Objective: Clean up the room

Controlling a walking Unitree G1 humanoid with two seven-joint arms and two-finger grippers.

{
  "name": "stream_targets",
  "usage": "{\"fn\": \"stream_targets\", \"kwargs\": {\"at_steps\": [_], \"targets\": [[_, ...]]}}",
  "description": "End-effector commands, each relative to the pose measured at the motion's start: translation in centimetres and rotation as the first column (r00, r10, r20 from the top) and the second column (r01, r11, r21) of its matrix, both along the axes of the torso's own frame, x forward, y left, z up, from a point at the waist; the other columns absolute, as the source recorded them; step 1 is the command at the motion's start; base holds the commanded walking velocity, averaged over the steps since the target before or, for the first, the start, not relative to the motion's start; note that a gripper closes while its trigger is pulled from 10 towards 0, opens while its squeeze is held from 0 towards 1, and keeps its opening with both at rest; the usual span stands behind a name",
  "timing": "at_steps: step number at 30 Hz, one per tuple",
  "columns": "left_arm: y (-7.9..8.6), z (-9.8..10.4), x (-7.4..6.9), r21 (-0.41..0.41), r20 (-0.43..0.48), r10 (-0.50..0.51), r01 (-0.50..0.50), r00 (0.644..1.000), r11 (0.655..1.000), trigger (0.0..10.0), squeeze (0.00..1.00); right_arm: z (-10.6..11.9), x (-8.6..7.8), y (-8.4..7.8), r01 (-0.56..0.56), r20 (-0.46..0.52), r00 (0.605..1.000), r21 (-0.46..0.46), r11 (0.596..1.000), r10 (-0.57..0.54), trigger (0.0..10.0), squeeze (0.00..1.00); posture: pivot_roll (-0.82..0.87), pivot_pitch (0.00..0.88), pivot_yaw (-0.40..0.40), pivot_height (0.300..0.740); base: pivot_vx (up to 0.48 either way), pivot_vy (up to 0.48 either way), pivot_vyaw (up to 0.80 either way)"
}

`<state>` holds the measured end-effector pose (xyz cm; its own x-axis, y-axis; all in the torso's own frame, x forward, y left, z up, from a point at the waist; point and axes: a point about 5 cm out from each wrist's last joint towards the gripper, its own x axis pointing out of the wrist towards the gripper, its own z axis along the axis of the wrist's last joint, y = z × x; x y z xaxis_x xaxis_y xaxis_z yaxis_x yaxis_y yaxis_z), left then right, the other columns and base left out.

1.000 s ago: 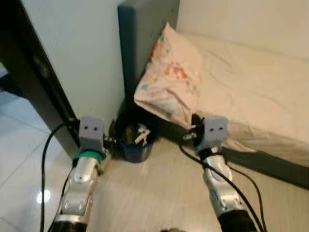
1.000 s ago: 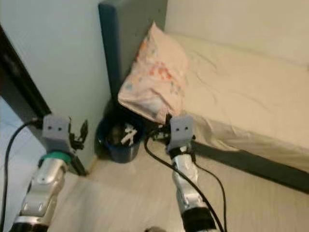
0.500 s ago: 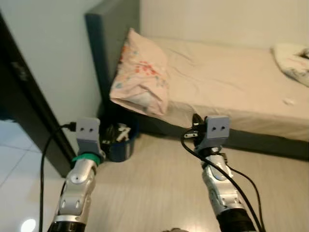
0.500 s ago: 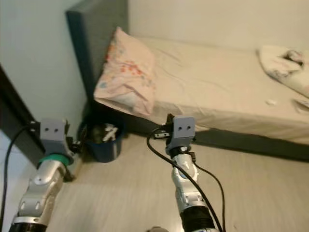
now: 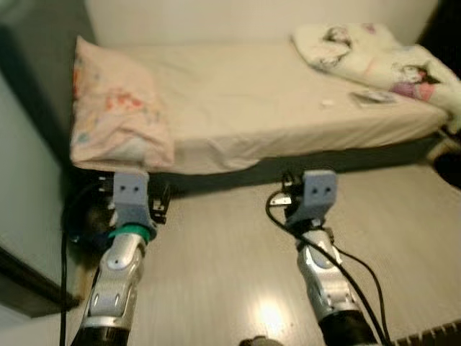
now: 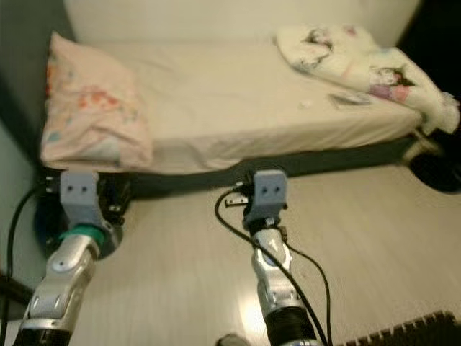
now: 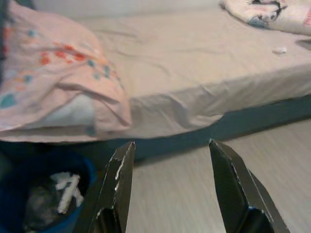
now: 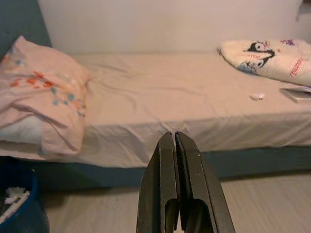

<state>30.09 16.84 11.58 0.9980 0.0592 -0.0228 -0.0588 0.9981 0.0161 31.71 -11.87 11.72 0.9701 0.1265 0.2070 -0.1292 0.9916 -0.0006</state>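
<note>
Litter: a small white crumpled scrap [image 5: 328, 103] lies on the cream bedsheet in the upper right of the left eye view, just beside a flat grey booklet-like item [image 5: 372, 96]; both are near the foot of the rolled cartoon-print blanket [image 5: 374, 54] in the upper right corner.

Bin: a round dark blue waste bin [image 7: 46, 196] with white paper scraps inside sits on the floor in the lower left of the left wrist view, under the overhang of the pink floral pillow [image 5: 115, 119].

Bed: the low bed with cream mattress [image 5: 245, 108] spans the upper half of the left eye view, its dark base meeting the pale wood-look floor [image 5: 230, 267].

Left gripper [image 7: 171, 187]: fingers spread wide, nothing between them, raised low at centre left of the eye views, near the bin.

Right gripper [image 8: 176, 184]: fingers pressed together, holding nothing, at centre of the eye views and aimed at the bed edge.

Change: a second ago the head camera looked down on the bin and pillow; the view has since swung right, bringing in the whole bed. The things themselves have not moved.

Meaning: the robot appears to be turning from the bin to look for more litter; the scrap and flat item look like the next candidates, well apart from both grippers.
</note>
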Motion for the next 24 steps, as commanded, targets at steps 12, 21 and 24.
{"fn": "stream_targets", "kwargs": {"at_steps": [12,21,24], "targets": [[-0.1,-0.4,0.9,0.035,-0.010,0.010,-0.009,1.000,0.999,10.0,0.00,0.5,1.2,0.6,-0.019,0.001,1.000,0.005,1.000,0.019,10.0,0.00,-0.01,0.000,0.038,0.740,0.000,0.000,-0.33],[0.6,0.7,2.4,0.039,0.043,0.055,-0.057,0.998,0.998,10.0,0.00,1.0,2.4,0.2,-0.028,0.005,1.000,-0.017,0.999,0.028,10.0,0.00,0.01,0.000,0.002,0.740,0.000,0.000,-0.80],[1.1,1.2,2.9,0.032,0.058,0.076,-0.078,0.995,0.996,10.0,0.00,1.3,2.8,0.1,-0.025,0.005,1.000,-0.010,1.000,0.025,10.0,0.00,0.02,0.000,-0.003,0.740,0.000,0.000,-0.80]]}}
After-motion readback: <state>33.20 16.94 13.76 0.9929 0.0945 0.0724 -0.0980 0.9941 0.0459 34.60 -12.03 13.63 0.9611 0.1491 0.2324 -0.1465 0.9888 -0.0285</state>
